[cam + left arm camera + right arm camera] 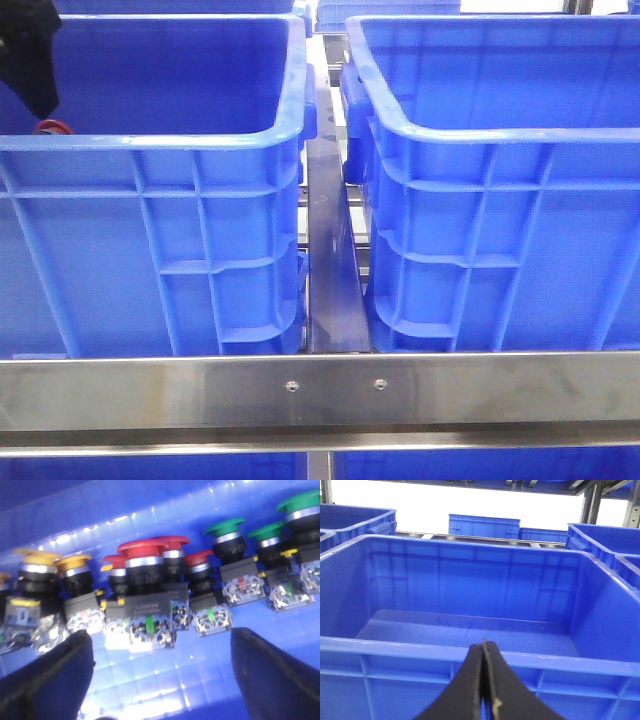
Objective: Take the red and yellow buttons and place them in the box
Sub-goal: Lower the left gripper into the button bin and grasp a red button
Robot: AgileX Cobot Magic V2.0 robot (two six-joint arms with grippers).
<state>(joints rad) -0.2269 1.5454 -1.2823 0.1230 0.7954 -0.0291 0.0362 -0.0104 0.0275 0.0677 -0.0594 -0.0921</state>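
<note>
My two blue crates stand side by side on a metal rack. The left crate (150,230) and the right crate (500,230) are just apart, and a dark rail (330,270) of the rack runs back through the gap between them. A steel crossbar (320,392) with two small screws spans the front edge, below both crates' ribbed walls.

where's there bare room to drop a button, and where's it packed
The right crate shows a bare floor, wall to wall. The left crate is crowded: yellow buttons, red buttons and green buttons stand in a tight row, with open floor between the left gripper fingers.
</note>
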